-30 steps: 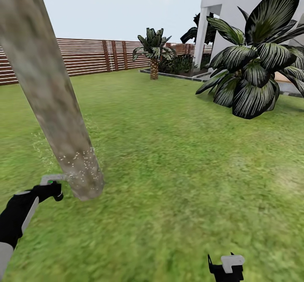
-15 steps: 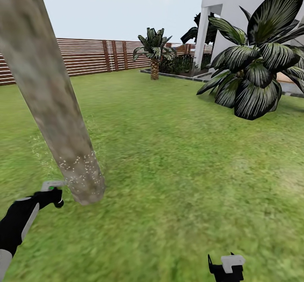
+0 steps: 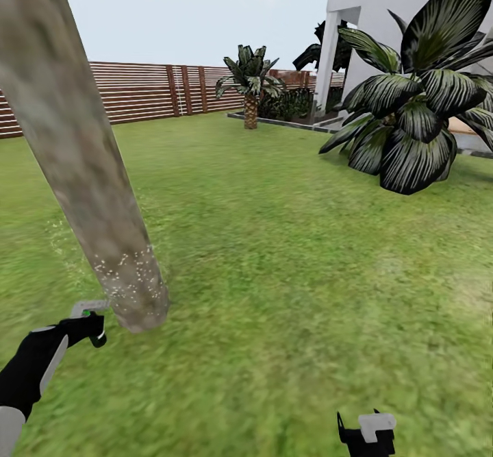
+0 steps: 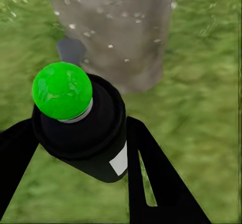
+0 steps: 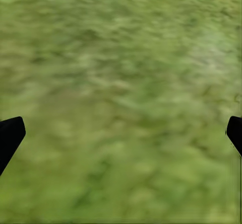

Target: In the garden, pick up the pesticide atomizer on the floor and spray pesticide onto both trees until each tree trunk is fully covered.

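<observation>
left gripper (image 3: 87, 314) low at near left, fingers (image 4: 151, 178) clamped on the spray bottle (image 4: 80, 128), black body with green cap and small white label. bottle (image 3: 87, 313) just beside the base of the tree trunk (image 3: 82, 162), nozzle end toward it. white specks (image 3: 127, 268) dotted over the lower trunk and on the trunk face (image 4: 116, 27) in left wrist view. right gripper (image 3: 366, 433) at near right over grass (image 3: 287, 272), finger tips (image 5: 10, 136) spread wide, holding nothing. far: brown slat fence (image 3: 144, 90), small palm (image 3: 250, 83), white house (image 3: 404, 5). big striped-leaf plant (image 3: 411, 101) at right.
</observation>
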